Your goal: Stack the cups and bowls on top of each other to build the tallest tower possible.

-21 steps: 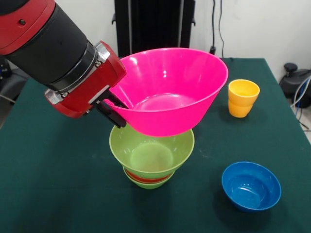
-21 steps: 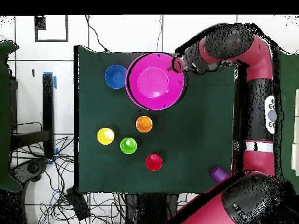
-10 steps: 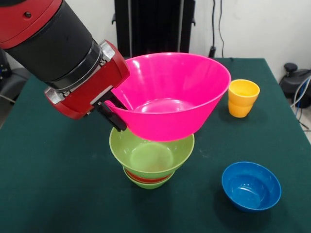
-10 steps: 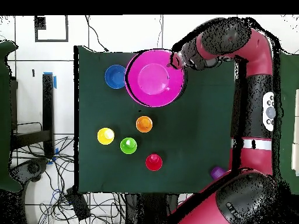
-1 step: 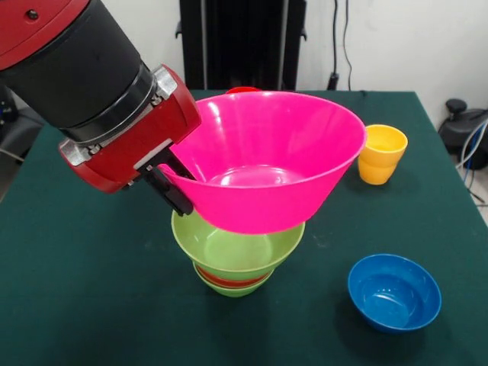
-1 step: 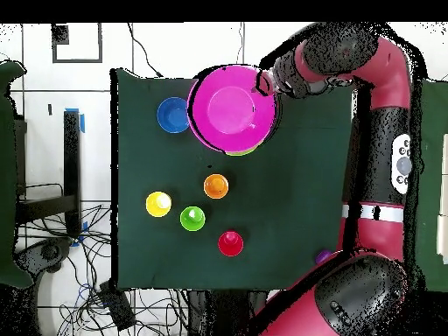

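Observation:
My gripper (image 5: 171,183) is shut on the left rim of the huge pink bowl (image 5: 267,164), holding it tilted just above the tower (image 5: 236,255). The tower is a large lime green bowl over a red-orange one and a smaller green one. From overhead the pink bowl (image 6: 232,112) hides most of the pile; a green edge (image 6: 245,152) peeks out below it. A blue bowl (image 5: 394,292) sits to the front right. A yellow cup (image 5: 380,154) stands to the right. Overhead, the orange cup (image 6: 215,185), yellow cup (image 6: 158,204), green cup (image 6: 192,218) and red cup (image 6: 230,243) stand grouped, and the purple cup (image 6: 325,256) is mostly hidden by the arm.
The dark green table (image 5: 76,290) ends at the right edge near a cable (image 5: 473,152). My arm (image 6: 385,131) runs along one side of the table in the overhead view.
The pink bowl has come slightly higher and nearer the camera over the tower, still in my grip.

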Controlling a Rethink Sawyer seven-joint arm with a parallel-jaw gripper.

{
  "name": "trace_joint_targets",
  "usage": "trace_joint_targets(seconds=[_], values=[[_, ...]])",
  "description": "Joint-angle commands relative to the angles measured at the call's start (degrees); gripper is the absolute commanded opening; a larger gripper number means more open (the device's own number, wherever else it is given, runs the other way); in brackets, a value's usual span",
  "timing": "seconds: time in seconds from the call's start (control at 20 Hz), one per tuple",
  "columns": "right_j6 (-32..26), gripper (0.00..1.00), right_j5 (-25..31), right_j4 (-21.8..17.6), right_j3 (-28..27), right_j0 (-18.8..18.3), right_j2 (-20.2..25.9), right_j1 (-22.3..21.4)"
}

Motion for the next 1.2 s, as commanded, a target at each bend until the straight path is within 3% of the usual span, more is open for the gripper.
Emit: trace_joint_targets(seconds=[0.05,0.5,1.2], values=[[-19.8,0.00,2.4,-4.0,-3.0,2.1,-3.9,-0.9],[-22.5,0.00,2.1,-5.4,-2.6,1.8,-4.5,-0.5],[-18.9,0.00,1.4,-4.1,1.9,0.7,-7.3,-0.8]])
